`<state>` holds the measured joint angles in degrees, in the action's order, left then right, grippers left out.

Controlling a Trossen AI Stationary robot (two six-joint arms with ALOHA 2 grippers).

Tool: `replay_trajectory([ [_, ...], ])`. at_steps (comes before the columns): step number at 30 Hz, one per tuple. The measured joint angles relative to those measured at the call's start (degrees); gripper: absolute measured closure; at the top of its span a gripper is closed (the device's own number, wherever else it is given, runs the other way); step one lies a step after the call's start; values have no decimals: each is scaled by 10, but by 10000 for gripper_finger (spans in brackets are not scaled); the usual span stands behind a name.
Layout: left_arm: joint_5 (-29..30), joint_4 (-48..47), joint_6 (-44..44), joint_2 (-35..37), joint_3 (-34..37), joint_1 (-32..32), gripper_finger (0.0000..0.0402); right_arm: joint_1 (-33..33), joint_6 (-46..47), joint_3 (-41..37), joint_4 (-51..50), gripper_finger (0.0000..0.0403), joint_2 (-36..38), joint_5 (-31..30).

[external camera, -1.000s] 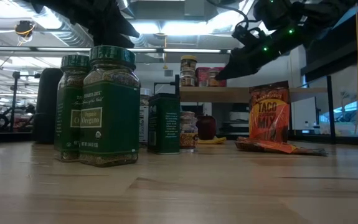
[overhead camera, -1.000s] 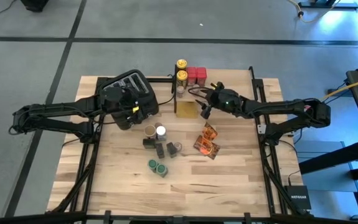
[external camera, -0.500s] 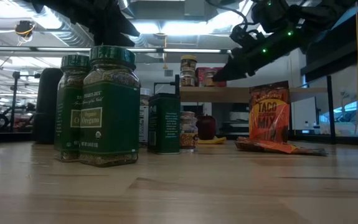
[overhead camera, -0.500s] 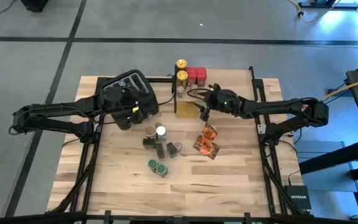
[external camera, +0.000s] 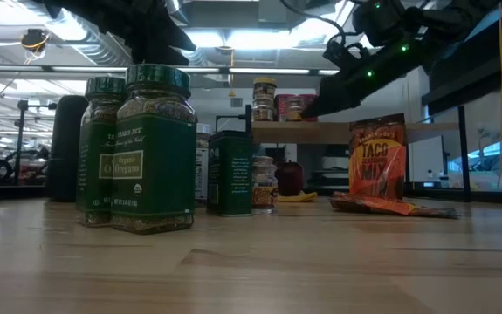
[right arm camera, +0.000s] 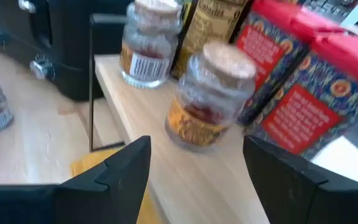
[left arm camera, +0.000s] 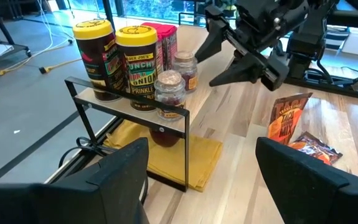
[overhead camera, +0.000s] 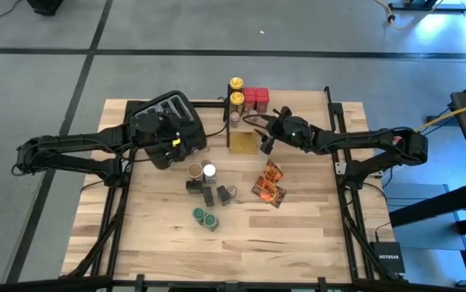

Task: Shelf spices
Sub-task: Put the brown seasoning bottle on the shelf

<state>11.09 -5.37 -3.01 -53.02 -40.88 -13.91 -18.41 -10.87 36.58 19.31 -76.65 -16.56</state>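
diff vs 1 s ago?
Barely any. The right gripper drifted slightly along the shelf edge, open and empty, facing a small jar standing there. The left gripper by the toaster, jars and packets stayed put.

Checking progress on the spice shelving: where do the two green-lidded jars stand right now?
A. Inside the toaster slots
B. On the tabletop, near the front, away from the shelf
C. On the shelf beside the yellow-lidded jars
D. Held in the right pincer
B: the high view shows the green-lidded jars standing on the bare table, well clear of the shelf, and the right pincer by the shelf holds nothing.
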Motion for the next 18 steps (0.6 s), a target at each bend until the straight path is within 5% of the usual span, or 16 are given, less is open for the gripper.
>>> replay_trajectory([
  [18, 0, 0, 0, 0, 0, 0, 112, 0, -1, 0, 55, 142, -25, 35],
])
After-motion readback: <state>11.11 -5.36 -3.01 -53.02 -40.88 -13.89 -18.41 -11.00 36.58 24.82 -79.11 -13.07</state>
